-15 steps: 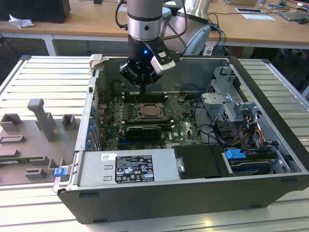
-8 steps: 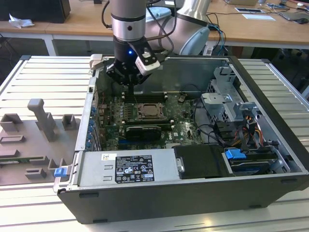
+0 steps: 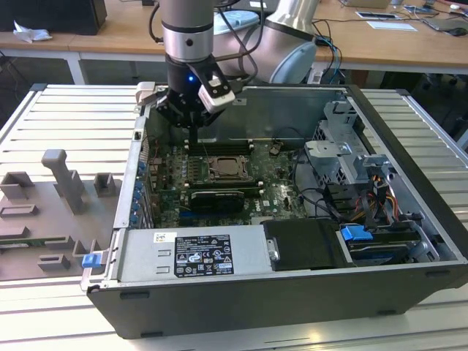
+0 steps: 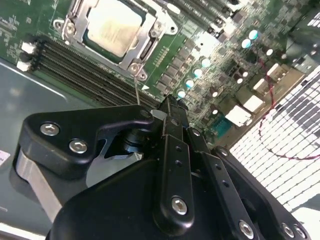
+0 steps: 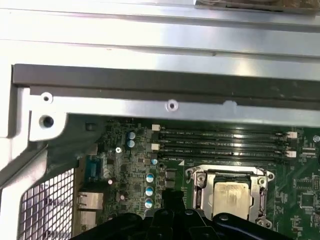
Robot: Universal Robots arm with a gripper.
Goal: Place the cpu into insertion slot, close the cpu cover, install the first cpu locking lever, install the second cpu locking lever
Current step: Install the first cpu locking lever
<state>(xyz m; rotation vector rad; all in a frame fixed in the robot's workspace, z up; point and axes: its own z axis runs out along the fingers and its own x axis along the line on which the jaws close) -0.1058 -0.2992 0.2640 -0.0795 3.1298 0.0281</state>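
Cpu (image 4: pixel 107 25) within insertion slot (image 4: pixel 89 39), under cpu cover (image 4: pixel 148 25)

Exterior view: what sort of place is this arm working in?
Probably a robotics lab or workshop: an open computer case sits on a slatted metal table, with grey fixtures beside it and wooden desks behind.

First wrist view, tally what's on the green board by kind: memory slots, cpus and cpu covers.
memory slots: 4
cpu: 1
cpu cover: 1
Total: 6
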